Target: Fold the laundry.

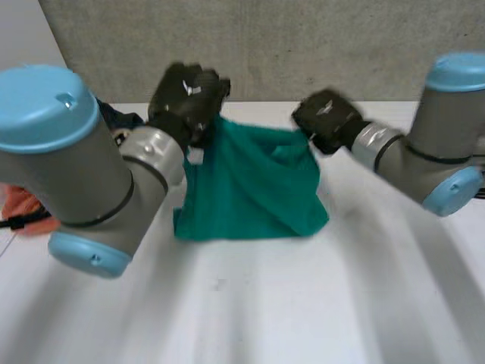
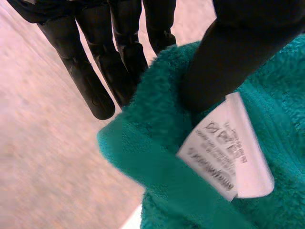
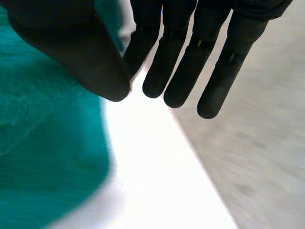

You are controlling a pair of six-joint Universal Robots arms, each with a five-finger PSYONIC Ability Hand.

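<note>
Teal terry towel [image 1: 250, 189]: left hand [image 1: 186, 95], right hand [image 1: 326, 121] pinching its raised top corners; folding step pending, likely needing corners brought onto its bottom edge.

Soft, even light lies on the counter [image 1: 303, 318], bright and without hard edges. Below the right hand's [image 3: 181, 57] fingertips the counter glares to plain white, and the green towel [image 3: 43, 157] beside the thumb throws a soft dark band along its edge
</note>
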